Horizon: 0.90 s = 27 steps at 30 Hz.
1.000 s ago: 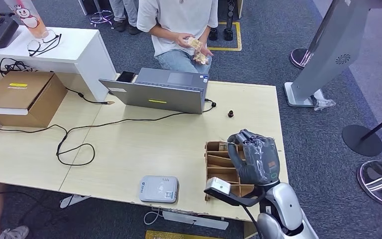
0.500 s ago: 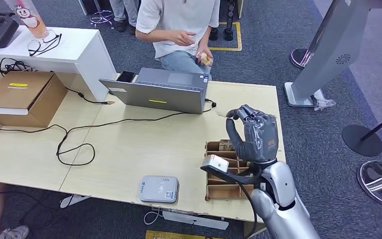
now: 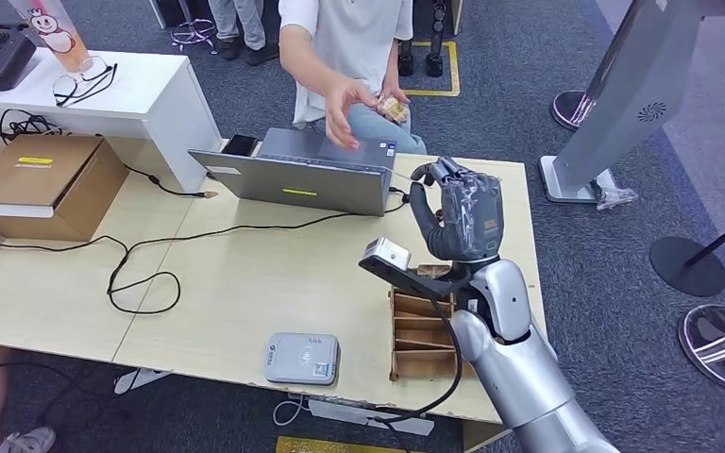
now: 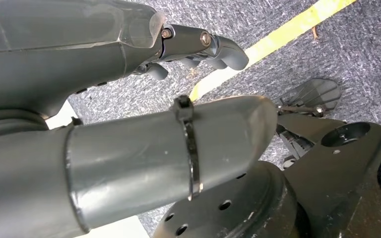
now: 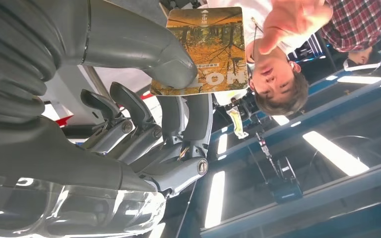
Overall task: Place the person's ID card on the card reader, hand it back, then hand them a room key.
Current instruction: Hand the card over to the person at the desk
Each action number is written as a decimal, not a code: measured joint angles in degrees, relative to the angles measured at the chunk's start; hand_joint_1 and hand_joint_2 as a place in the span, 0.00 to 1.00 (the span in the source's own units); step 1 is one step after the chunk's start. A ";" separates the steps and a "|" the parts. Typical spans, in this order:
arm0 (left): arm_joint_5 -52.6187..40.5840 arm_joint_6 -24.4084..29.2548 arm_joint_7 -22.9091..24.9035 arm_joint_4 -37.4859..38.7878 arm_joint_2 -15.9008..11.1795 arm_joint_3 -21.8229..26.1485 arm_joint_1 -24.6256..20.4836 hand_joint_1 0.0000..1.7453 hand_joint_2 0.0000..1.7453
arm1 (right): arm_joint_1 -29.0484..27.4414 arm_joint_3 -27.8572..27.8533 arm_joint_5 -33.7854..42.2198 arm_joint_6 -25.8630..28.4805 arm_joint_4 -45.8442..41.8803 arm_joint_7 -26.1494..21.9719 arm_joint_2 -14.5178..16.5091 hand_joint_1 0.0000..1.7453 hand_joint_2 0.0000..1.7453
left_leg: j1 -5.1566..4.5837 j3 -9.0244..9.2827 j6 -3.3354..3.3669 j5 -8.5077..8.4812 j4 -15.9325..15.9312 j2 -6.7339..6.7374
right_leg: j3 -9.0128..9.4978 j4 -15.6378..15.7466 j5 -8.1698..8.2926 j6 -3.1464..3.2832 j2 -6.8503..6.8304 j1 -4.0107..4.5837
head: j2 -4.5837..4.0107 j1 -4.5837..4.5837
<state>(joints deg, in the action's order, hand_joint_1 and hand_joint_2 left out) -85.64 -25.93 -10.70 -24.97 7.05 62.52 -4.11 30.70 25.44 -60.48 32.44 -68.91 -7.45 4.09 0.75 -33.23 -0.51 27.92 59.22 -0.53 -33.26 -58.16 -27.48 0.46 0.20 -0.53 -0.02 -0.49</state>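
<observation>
My right hand is raised above the table's far right part, toward the person. It pinches a room key card, printed with orange autumn trees, between thumb and a finger. The person's open hand reaches out over the laptop toward my hand, a short gap away. Their other hand holds a small clear-wrapped packet near their lap. The grey card reader lies at the table's near edge. My left hand hangs beside my body with its fingers apart, holding nothing.
A wooden slotted card box sits under my right forearm. An open laptop stands at the table's far side, black cables trail across the left half, and a cardboard box sits at far left. Stanchion bases stand on the right floor.
My right hand has lifted from the wooden card box and moved up and forward toward the person. The person has stretched one hand out over the laptop.
</observation>
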 joint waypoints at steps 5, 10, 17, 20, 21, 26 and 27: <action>0.05 0.08 0.26 0.37 -0.23 -0.83 -0.12 0.00 0.00 | 2.92 0.04 0.00 1.11 4.94 0.39 1.81 1.00 1.00 | 0.00 0.00 0.00 0.00 0.00 0.00 | 0.00 0.00 0.00 0.00 0.01 0.00 | 0.00 0.00; 0.15 0.06 0.37 0.50 -0.40 -1.33 -0.14 0.00 0.00 | 4.92 0.07 0.02 1.69 8.63 0.43 3.32 1.00 1.00 | 0.00 0.00 0.00 0.00 0.00 0.00 | 0.00 0.00 0.00 0.00 0.01 0.00 | 0.00 0.01; 0.46 -0.11 0.49 0.97 -0.74 -1.47 -0.14 0.00 0.00 | 5.94 0.25 0.01 2.17 11.64 0.12 4.76 0.00 1.00 | 0.00 0.00 0.00 0.00 0.00 0.00 | -0.01 0.00 0.00 0.00 0.01 0.00 | 0.00 0.01; 0.92 -0.12 0.60 1.20 -0.90 -1.55 -0.13 0.00 0.00 | 6.22 0.34 -0.01 2.34 12.41 -0.15 5.11 0.00 1.00 | 0.00 0.00 0.00 0.00 0.00 0.00 | 0.00 0.00 0.00 0.00 0.01 0.00 | 0.00 0.01; 1.10 -0.09 0.66 1.30 -0.97 -1.60 -0.12 0.00 0.00 | 6.30 0.37 -0.01 2.45 12.63 -0.23 5.20 0.00 1.00 | 0.00 0.00 0.00 0.00 0.00 0.00 | 0.00 0.00 0.00 0.00 0.00 0.00 | 0.00 0.01; 1.67 0.07 0.95 1.76 -1.22 -2.16 -0.10 0.00 0.00 | 6.66 0.56 -0.04 2.73 13.42 -0.36 5.43 0.00 1.00 | 0.00 0.00 0.00 0.00 0.00 0.00 | 0.00 0.00 0.00 0.00 0.00 0.00 | 0.00 0.01; 1.80 0.07 0.97 1.81 -1.26 -2.30 -0.10 0.00 0.00 | 6.71 0.62 -0.04 2.73 13.51 -0.36 5.46 0.00 1.00 | 0.00 0.00 0.00 0.00 0.00 -0.01 | -0.01 0.00 0.00 0.00 0.01 0.00 | 0.00 0.01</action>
<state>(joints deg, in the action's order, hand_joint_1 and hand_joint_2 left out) -83.84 -25.86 -9.73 -23.15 5.79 60.22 -4.21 37.41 26.06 -60.52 35.17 -55.40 -7.80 9.55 0.75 -33.23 -0.51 27.92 59.22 -0.53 -33.27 -58.17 -27.48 0.46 0.21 -0.53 -0.02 -0.49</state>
